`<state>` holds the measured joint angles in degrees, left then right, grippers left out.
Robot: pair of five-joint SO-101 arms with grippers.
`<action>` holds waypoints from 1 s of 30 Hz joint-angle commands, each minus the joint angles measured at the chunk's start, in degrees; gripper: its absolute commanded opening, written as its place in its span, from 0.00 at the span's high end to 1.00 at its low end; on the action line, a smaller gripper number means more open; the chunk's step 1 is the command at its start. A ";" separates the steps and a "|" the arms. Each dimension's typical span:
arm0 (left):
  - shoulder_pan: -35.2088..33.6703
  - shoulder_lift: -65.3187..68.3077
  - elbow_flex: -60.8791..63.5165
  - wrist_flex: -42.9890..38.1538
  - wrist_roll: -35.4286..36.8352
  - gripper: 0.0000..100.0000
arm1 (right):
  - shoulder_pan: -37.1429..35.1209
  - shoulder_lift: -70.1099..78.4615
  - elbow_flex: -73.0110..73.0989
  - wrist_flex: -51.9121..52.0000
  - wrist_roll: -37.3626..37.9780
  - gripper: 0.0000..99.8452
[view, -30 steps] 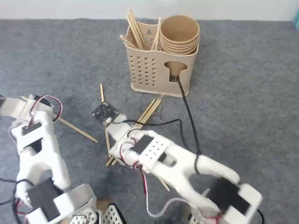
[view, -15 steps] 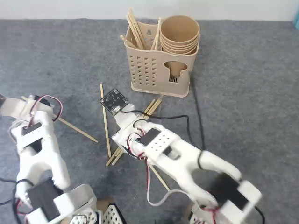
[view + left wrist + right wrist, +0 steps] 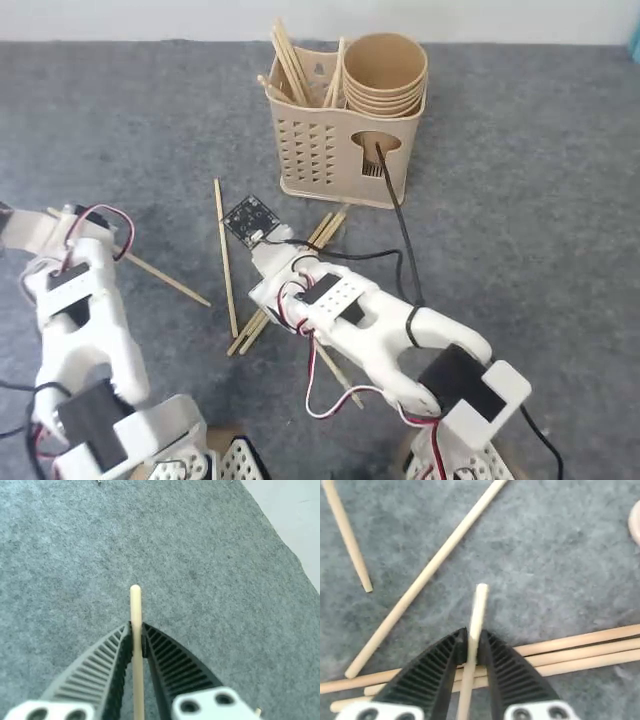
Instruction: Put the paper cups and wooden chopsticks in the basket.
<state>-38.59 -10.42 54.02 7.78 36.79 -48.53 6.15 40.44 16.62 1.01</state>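
Observation:
A beige slotted basket (image 3: 325,150) stands at the back, with a stack of paper cups (image 3: 385,70) and several wooden chopsticks (image 3: 293,62) in it. My left gripper (image 3: 136,628) is shut on one chopstick (image 3: 135,600) a few centimetres above the carpet. In the high view that stick (image 3: 165,280) slants out from under the left arm (image 3: 75,290). My right gripper (image 3: 472,633) is shut on another chopstick (image 3: 479,605), low over a bundle of loose chopsticks (image 3: 580,652). The right arm (image 3: 330,305) lies over that bundle (image 3: 290,275) in the middle.
One more single chopstick lies on the grey carpet, lengthwise (image 3: 224,255) left of the right arm. A black cable (image 3: 395,215) runs from the basket front to the right arm.
The right arm has swung its wrist a little toward the basket, and the black cable has shifted with it. The left arm and its chopstick have stayed put.

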 commanded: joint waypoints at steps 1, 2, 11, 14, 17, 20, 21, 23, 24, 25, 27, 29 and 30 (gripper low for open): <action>0.09 -0.09 -2.59 -1.41 0.09 0.99 | 1.63 -7.60 -2.20 4.18 -2.37 0.99; 0.09 -0.09 -2.59 -1.41 0.09 0.99 | 1.63 -9.89 -2.20 6.20 -3.43 1.00; 0.70 -1.67 -0.92 -1.58 -0.09 0.99 | 3.56 -36.97 -1.93 20.26 -3.96 0.99; 1.76 -5.80 2.24 -1.85 -0.26 0.99 | 5.14 -46.90 -2.37 19.91 -3.87 0.99; 2.99 -11.78 7.16 -4.13 -0.26 0.99 | 7.60 -54.90 -3.96 16.84 -3.87 0.99; 4.48 -17.41 12.44 -8.18 -0.35 0.99 | 10.77 -59.03 -6.07 12.18 -3.87 0.99; 4.84 -18.81 13.76 -8.97 -0.53 0.99 | 11.82 -59.47 -7.03 10.33 -3.87 0.99; 5.89 -21.36 15.60 -9.58 -2.81 0.99 | 13.93 -59.30 -8.79 6.64 -3.87 0.99; 6.42 -22.33 16.31 -9.49 -3.87 0.99 | 14.81 -58.95 -9.49 4.44 -4.04 0.99; 6.86 -23.03 16.92 -9.58 -4.40 0.99 | 15.52 -58.51 -10.20 2.07 -4.13 0.99; 7.30 -24.00 17.63 -9.67 -4.66 0.99 | 17.19 -57.10 -11.25 -4.26 -4.13 0.99; 7.38 -24.09 17.63 -9.67 -4.66 0.99 | 18.68 -55.08 -12.22 -11.82 -4.13 0.99; 7.38 -24.09 17.63 -9.67 -4.66 0.99 | 19.21 -53.76 -12.66 -16.04 -4.13 0.99</action>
<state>-32.18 -31.87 71.87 -0.48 32.92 -31.56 -50.55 31.91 11.60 -2.51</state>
